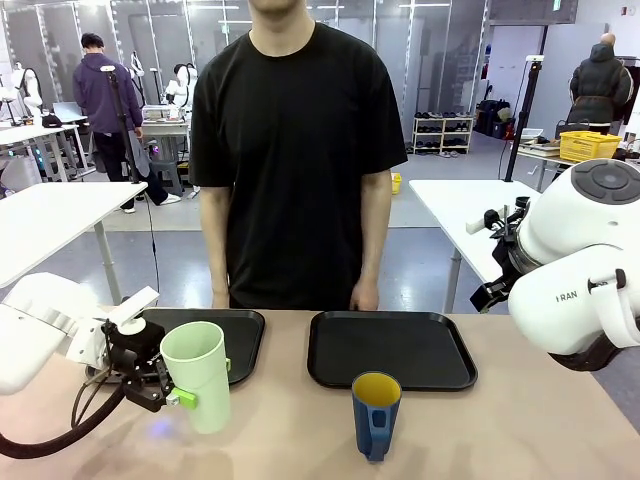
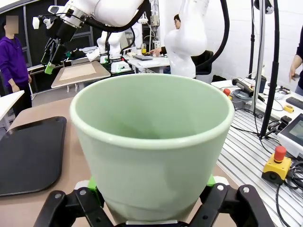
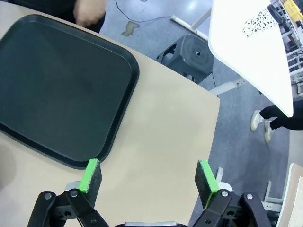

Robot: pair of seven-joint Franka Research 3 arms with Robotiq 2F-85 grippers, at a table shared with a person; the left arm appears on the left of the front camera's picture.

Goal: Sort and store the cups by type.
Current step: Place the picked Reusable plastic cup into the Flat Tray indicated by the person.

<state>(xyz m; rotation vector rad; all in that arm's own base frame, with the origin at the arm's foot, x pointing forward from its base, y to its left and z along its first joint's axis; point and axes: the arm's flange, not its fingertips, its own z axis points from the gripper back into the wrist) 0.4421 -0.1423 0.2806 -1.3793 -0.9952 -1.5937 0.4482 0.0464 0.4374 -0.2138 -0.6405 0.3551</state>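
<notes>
Smooth tan table (image 1: 290, 430): matt tapered mint tumbler (image 1: 198, 375) is clamped by left gripper (image 2: 151, 182); right gripper (image 3: 149, 178) jaws are spread, empty.

The mint-green tumbler (image 2: 151, 142) looks smooth and softly matt — ceramic or plastic, hard to tell. The dark blue mug (image 1: 376, 425) shows a slight sheen. The left black tray (image 1: 248, 345) and right black tray (image 1: 400, 350) look like matt plastic; the table (image 1: 290, 430) is smooth, matt beige.

Mint-green tumbler (image 1: 198, 378), blue mug (image 1: 384, 418), yellow inside
</notes>
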